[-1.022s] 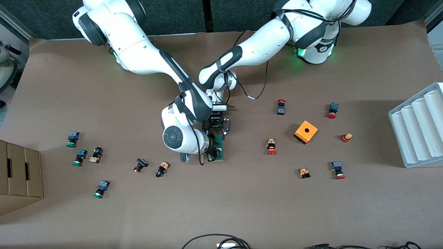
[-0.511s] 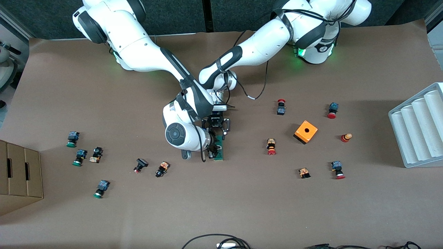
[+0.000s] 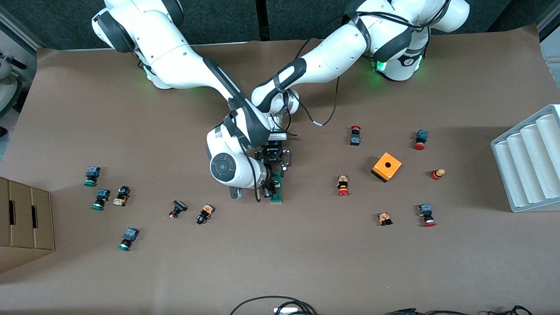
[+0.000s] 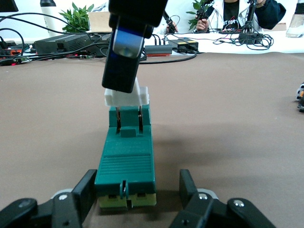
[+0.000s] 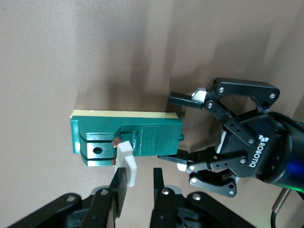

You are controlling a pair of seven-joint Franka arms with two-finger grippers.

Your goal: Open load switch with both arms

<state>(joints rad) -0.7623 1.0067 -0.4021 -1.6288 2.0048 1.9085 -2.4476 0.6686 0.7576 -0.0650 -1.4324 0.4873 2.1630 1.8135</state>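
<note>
Left gripper (image 5: 183,135), lettered ROBOTIQ, clamped on the load switch (image 4: 126,164) at its base end, fingers (image 4: 84,189) pressed to both sides. Right gripper (image 5: 135,178) pinched shut on the white end piece (image 5: 127,162). Switch lying flat mid-table (image 3: 306,253), near both wrists, well apart from the orange cube (image 3: 386,166) toward the left arm's end.
</note>
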